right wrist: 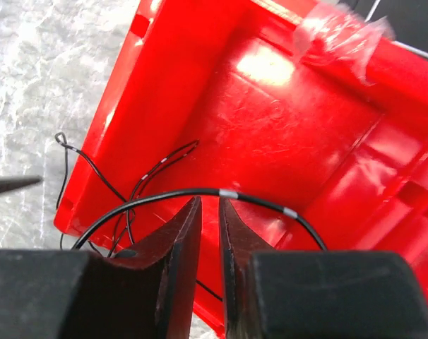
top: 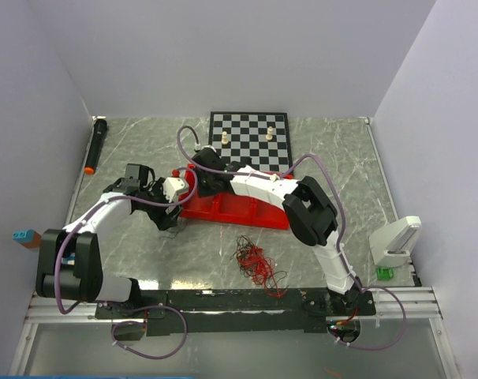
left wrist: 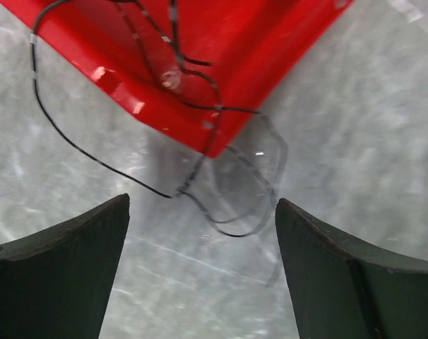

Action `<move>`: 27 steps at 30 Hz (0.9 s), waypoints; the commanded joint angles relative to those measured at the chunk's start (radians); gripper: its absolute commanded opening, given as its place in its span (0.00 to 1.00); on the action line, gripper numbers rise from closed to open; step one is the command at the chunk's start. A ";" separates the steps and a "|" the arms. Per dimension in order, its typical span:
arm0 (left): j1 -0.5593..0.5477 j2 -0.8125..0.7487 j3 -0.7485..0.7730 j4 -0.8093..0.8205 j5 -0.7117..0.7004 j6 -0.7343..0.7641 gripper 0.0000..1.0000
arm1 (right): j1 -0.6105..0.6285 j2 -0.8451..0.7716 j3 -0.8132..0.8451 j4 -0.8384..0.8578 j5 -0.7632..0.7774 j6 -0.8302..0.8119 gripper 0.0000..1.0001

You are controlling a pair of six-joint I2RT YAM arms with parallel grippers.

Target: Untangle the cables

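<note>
left pincer released; right pincer narrowed at one black wire, grip unclear.

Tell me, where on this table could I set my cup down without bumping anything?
Bare tabletop lies back left, between the black marker and the chessboard, and back right, between the chessboard and the wall. The middle is crowded: the left arm and right arm meet over the red tray, with the wire tangle on its near side.
</note>
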 commanded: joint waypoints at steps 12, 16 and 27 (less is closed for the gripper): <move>-0.028 0.050 -0.033 0.154 -0.042 0.137 0.66 | 0.015 0.023 -0.045 0.063 -0.039 0.038 0.20; -0.033 0.047 -0.050 0.144 -0.024 0.146 0.67 | 0.015 0.015 -0.056 0.069 -0.037 0.040 0.19; -0.036 0.039 -0.075 0.271 -0.048 0.037 0.01 | 0.015 -0.029 -0.096 0.089 -0.074 0.055 0.17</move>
